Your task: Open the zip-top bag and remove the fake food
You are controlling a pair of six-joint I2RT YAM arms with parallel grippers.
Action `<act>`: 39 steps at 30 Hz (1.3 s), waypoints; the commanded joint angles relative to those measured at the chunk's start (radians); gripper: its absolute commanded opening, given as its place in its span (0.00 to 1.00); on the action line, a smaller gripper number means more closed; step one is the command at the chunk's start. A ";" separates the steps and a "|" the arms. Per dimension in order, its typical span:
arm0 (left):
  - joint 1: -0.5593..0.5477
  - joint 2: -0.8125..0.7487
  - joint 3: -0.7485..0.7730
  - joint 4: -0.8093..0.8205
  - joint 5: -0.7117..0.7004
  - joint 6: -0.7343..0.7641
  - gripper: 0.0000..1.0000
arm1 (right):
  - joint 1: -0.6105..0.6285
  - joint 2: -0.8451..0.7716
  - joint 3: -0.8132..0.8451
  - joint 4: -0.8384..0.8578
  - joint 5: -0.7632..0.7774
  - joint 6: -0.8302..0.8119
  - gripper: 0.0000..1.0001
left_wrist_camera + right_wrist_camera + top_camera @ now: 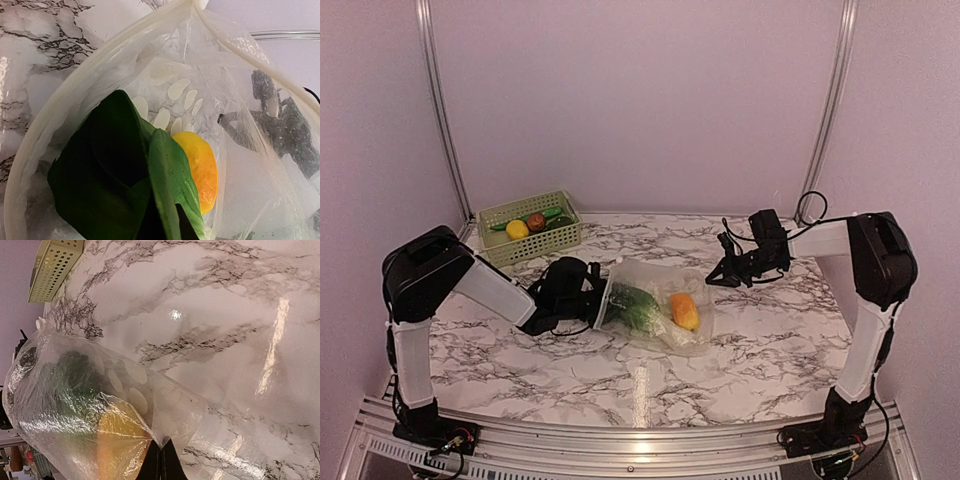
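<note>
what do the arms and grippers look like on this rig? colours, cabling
Both match: left arm and right arm have white links with bulky black joint housings. Left gripper and right gripper are black; the right's fingers taper to thin points. Black cables loop off the right wrist. No legible markings.

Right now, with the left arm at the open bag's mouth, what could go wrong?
The right gripper is shut on just a thin corner of the zip-top bag; the film could slip free if the left gripper pulls. The leafy green toy vegetable fills the bag's mouth ahead of the orange toy fruit, so a grab there may catch plastic too and drag the whole bag along.
</note>
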 commanded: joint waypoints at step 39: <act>0.323 -0.510 0.005 -0.236 -0.260 0.469 0.12 | -0.039 -0.056 -0.025 -0.083 0.056 -0.162 0.00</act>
